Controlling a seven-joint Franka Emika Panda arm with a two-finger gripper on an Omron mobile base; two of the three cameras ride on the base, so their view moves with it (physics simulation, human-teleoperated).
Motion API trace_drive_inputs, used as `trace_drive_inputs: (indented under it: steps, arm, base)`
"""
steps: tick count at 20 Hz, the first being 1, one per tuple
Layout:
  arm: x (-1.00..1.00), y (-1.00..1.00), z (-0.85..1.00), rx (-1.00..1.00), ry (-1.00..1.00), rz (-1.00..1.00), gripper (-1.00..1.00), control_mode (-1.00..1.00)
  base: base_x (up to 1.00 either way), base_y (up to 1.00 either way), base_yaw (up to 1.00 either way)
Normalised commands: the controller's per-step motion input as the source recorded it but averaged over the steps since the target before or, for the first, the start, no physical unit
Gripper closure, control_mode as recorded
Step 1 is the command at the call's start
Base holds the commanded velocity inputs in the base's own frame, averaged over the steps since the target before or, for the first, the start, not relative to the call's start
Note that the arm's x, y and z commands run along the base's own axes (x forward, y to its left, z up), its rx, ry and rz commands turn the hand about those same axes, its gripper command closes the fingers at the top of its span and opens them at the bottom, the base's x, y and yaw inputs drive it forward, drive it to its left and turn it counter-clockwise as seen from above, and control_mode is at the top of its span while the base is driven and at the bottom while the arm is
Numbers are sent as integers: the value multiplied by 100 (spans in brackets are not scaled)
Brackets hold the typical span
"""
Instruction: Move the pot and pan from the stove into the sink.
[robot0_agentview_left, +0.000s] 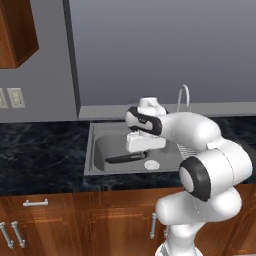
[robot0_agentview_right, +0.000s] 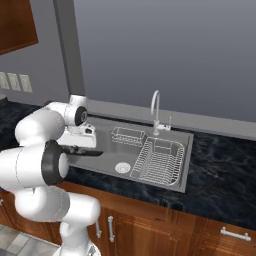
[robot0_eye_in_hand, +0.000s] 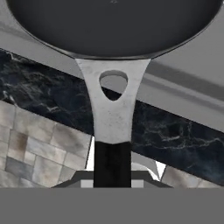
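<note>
The black pan (robot0_eye_in_hand: 113, 26) fills the top of the hand view, and its grey handle (robot0_eye_in_hand: 112, 118) with a hanging hole runs down towards my hand. My gripper (robot0_agentview_left: 144, 151) is shut on the dark end of that handle. It holds the pan (robot0_agentview_left: 125, 158) level, low over the left half of the steel sink (robot0_agentview_left: 100, 150). In the right base view the pan (robot0_agentview_right: 80, 149) pokes out from behind my forearm above the sink (robot0_agentview_right: 102, 161). The pot and the stove are out of view.
A curved faucet (robot0_agentview_right: 155, 107) stands at the sink's back edge. A wire dish rack (robot0_agentview_right: 157, 162) and a small wire basket (robot0_agentview_right: 127, 135) take up the sink's right part, with the round drain (robot0_agentview_right: 122, 167) beside them. Dark marbled counter (robot0_agentview_left: 40, 155) surrounds the basin.
</note>
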Motion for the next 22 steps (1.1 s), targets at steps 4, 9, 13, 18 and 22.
trace_drive_inputs:
  steps: [4, 9, 13, 18, 22]
  arm:
    - [32, -12, -34, 0, 0, 17, 100, -100]
    - [13, -18, -18, 0, 0, 16, 100, -100]
    - [9, -22, -8, 1, 0, 11, 100, -100]
    - [7, -1, -5, 0, 0, 0, 100, -100]
    - [43, -1, -26, -1, -1, 0, 100, -100]
  base:
    - [0, 0, 0]
    - [0, 0, 0]
    - [0, 0, 0]
    - [0, 0, 0]
    - [0, 0, 0]
